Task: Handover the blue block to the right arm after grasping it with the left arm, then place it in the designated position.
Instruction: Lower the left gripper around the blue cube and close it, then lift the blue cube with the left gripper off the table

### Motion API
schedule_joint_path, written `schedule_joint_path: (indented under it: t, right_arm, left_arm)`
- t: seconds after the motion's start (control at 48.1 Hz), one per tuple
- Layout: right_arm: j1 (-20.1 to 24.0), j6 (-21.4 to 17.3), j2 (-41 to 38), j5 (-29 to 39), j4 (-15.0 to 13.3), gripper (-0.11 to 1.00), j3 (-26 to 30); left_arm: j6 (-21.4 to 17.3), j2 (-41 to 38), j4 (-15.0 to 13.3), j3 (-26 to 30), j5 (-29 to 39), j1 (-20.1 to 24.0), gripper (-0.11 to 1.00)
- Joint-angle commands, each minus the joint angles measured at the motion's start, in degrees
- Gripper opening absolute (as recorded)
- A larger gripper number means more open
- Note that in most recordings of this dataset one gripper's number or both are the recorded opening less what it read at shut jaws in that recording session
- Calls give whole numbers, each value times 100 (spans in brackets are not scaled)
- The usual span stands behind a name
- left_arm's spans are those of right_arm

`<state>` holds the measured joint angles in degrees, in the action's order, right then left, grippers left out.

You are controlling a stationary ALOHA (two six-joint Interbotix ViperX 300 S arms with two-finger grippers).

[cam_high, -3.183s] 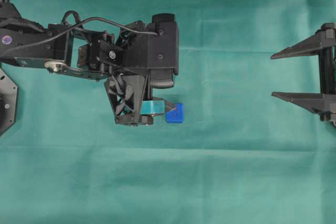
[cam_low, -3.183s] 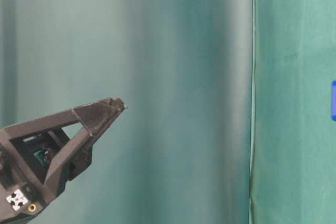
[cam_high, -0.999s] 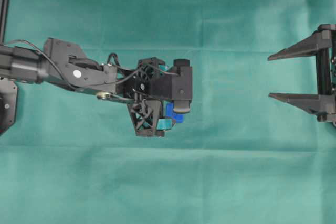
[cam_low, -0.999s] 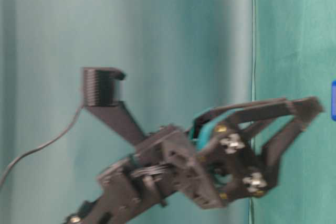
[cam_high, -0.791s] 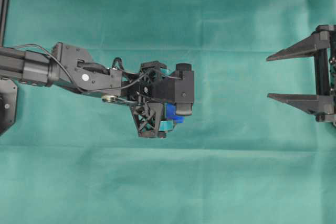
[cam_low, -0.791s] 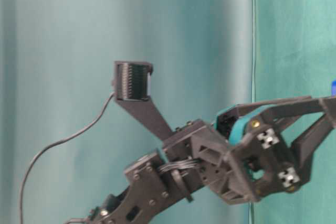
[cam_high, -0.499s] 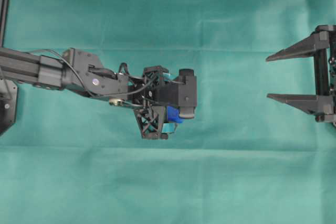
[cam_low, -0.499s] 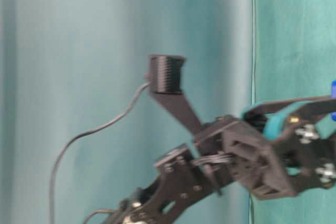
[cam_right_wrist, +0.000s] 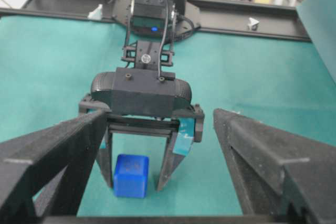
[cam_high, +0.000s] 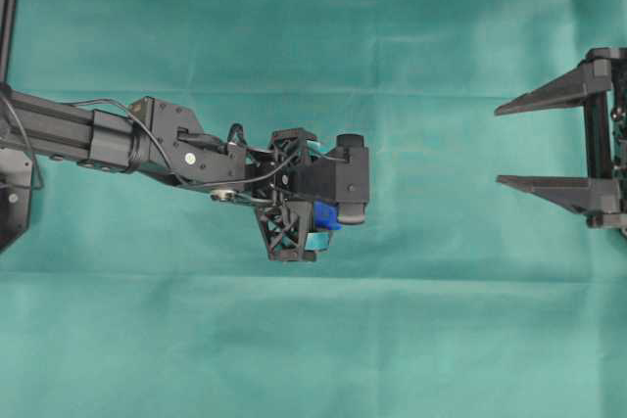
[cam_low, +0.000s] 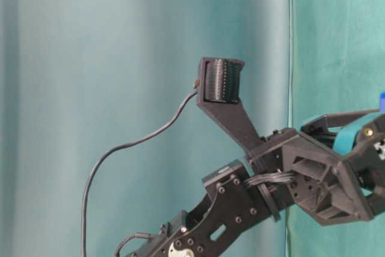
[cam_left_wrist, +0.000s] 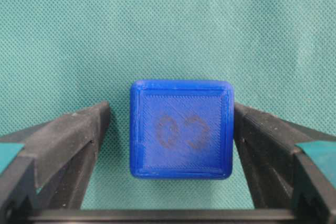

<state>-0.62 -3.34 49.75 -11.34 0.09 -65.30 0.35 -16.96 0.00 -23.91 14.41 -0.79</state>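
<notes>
Since the earliest pictures the left arm [cam_high: 118, 139] has pushed its tool [cam_left_wrist: 168, 135] down around the blue block [cam_left_wrist: 181, 128], which sits on the worktop [cam_high: 313, 359] btwn wide-open fingers w/ small gaps either side, nothing gripped. Grasp, handover, placing all left. Right tool [cam_high: 549, 144] waits far right, wide open, empty.

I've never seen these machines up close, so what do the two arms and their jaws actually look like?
Both are black. The left arm is boxy, with silver bolts and a thin black cable looping along it; its gripper has lattice-framed jaws with teal tape. The right gripper has plain black jaws tapering to points.
</notes>
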Motion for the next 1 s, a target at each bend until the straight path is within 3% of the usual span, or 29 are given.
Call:
schedule_joint_path:
  t: [0.0, 0.146, 0.333, 0.707, 0.978]
  right_arm:
    - [0, 9, -26, -18, 0, 93, 123]
    - [-9, 9, -26, -18, -9, 93, 132]
    - [0, 9, -26, -26, -9, 93, 132]
    - [0, 9, -26, -26, -9, 93, 132]
    - [0, 9, -26, 0, -9, 93, 132]
  left_arm:
    - [0, 97, 18, 88, -44, -18, 100]
    - [-9, 97, 9, 88, -70, -26, 92]
    - [-53, 114, 18, 35, -62, -44, 46]
    - [-18, 132, 18, 53, -44, -44, 46]
    - [0, 624, 18, 97, 202, -62, 46]
